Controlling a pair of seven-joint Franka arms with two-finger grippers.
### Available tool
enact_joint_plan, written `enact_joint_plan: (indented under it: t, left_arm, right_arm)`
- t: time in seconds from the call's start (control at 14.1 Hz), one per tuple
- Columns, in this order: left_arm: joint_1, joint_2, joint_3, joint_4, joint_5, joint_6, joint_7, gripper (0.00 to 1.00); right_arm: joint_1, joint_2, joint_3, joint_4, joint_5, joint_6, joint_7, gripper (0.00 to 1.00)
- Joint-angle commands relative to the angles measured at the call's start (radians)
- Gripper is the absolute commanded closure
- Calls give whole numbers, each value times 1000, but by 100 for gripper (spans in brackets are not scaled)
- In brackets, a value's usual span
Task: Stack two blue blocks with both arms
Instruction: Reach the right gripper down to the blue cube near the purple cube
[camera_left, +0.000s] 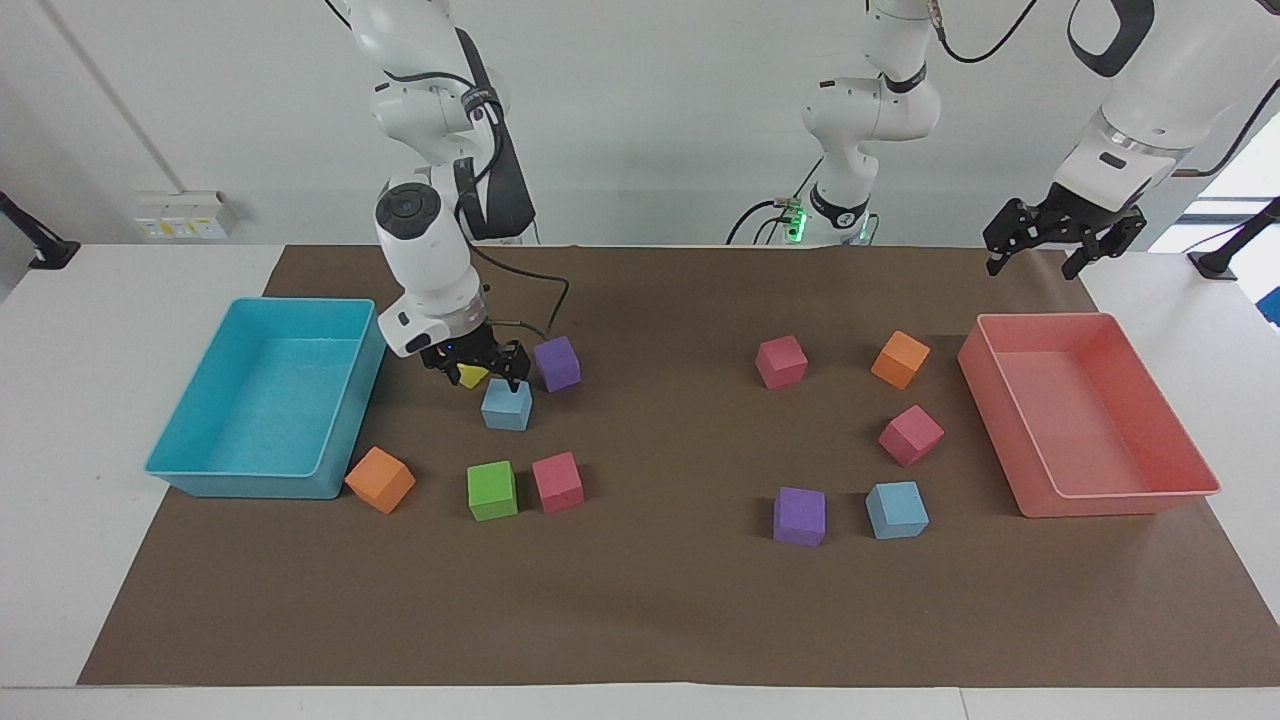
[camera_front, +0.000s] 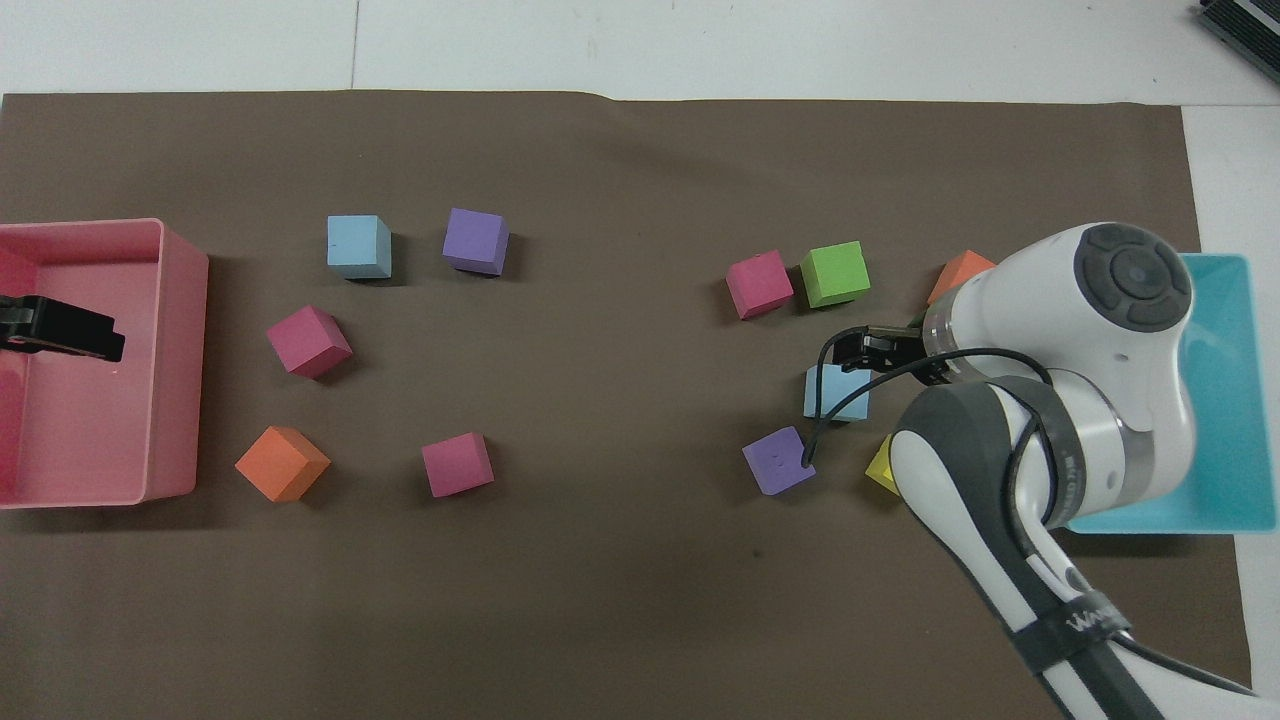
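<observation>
Blue blocks sit well apart, one at each arm's end of the brown mat (camera_left: 650, 600), which likely explains the two-arm plan: each arm can take the one on its own end. First blue block (camera_left: 506, 405) lies among the cluster by the turquoise tray (camera_left: 200, 470), with a purple cube (camera_left: 557, 363) and a yellow cube (camera_left: 472, 375) nearer the robots and a green cube (camera_left: 492, 490) farther out. Right gripper (camera_left: 480, 368) hangs low just above this block, claw spread, nothing held; judged to be lining up for a pick. Second blue block (camera_left: 896, 509) rests beside another purple cube (camera_left: 799, 516), near the pink tray (camera_left: 1180, 490). Left gripper (camera_left: 1040, 255) waits high over that tray's nearer edge, claw also spread and empty. Both blocks look alike: small pale sky-blue cubes, matte, flat on the mat, edges roughly square to the table, tops clear for stacking.
</observation>
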Motion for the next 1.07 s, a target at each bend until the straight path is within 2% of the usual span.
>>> enact_joint_plan:
  t: [0.0,0.21,0.5,0.99]
  left_arm:
    - [14,-16,-7,-10,-13,-3,-5,0]
    - [14,-16,-7,-10,-13,-3,-5,0]
    - [14,-16,-6,-10,-13,-3,-5,0]
    - [14,-16,-6,-10,-13,-3,-5,0]
  right_arm:
    - [22,21,-1,-28,15,69,15,0]
    - [23,41,-1,-29,15,74,6,0]
    - [36,68,-1,-76,14,172,5,0]
    - [36,92,-1,-78,15,178,-20,0]
